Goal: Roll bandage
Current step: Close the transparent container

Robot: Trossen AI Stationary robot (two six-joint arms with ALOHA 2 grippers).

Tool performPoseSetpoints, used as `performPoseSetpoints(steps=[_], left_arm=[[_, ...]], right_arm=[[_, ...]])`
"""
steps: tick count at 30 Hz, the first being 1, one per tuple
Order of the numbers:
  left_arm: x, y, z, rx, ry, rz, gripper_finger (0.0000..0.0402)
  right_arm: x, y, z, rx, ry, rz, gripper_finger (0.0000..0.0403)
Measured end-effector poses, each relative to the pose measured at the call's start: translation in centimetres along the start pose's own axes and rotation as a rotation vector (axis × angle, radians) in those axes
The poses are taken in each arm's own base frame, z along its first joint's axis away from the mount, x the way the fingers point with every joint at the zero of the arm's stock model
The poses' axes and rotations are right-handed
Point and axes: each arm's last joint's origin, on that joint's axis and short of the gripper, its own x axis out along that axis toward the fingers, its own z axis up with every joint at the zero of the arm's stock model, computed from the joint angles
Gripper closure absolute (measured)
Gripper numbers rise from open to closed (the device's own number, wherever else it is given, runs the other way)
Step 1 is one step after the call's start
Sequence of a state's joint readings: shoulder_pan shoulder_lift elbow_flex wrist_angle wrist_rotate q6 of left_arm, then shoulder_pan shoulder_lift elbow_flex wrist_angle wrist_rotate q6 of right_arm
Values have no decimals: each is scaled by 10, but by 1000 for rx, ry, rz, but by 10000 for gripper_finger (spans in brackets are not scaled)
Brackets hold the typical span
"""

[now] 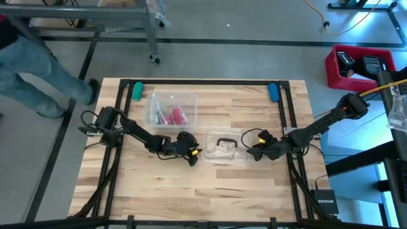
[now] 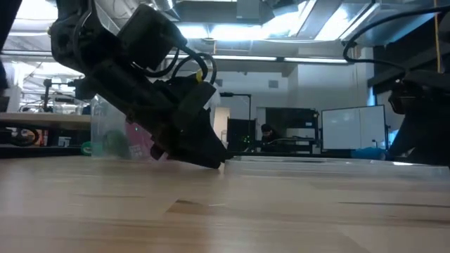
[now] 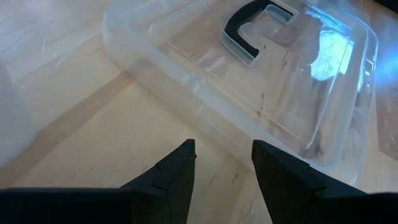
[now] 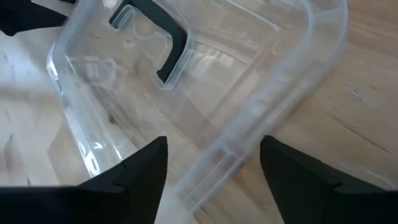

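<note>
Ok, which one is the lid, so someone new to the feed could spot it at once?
Start at the wooden table and find the gap between the two dark arms near its middle. The flat clear plastic lid lies there, between the left claw and right claw. Unlike the deeper clear plastic box behind it, it carries a black handle.

"NETGEAR" on black box (image 1: 325,204)
</note>
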State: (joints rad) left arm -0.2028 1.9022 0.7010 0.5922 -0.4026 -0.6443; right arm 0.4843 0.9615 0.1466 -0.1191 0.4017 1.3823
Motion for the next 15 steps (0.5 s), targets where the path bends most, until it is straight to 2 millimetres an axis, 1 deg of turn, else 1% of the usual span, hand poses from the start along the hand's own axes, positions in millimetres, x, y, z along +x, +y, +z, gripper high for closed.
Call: performPoseSetpoints(steps=[3,8,15], left_arm=[[0,0,0,-6,2,-1,247],[-1,-2,-2,-2,5,-8,247],[-6,-12,-9,26,22,-42,247]], right_arm=[[0,1,0,1,-6,8,142],[1,2,0,-8,-7,30,147],[-1,7,1,-15,8,97,147]])
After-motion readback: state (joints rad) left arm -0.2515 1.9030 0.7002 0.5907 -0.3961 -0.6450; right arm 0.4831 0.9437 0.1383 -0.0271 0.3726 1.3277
